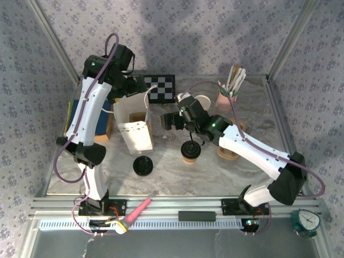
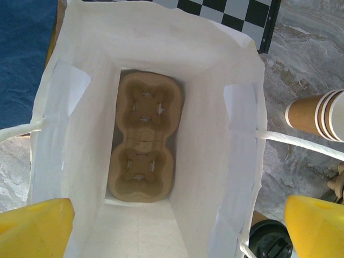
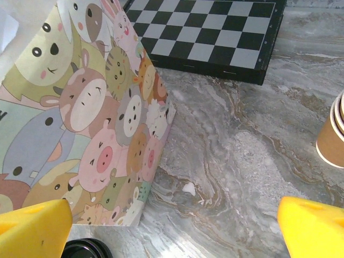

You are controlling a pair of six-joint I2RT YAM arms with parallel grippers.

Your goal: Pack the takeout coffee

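Coffee cup [image 1: 191, 156] (lidded, perhaps) near bag [image 1: 137, 134]

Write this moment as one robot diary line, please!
left pincer: open above bag | right pincer: open beside bag | cup carrier: inside bag | coffee cup: on table, outside bag

Right of the paper bag [image 2: 236, 134], a stack of brown cups [image 2: 314, 115] runs off the frame edge. A black lid [image 2: 271, 242] by the bag's corner is cropped; left of the bag, the left arm [image 1: 92, 110] partly covers a blue object [image 1: 73, 115].
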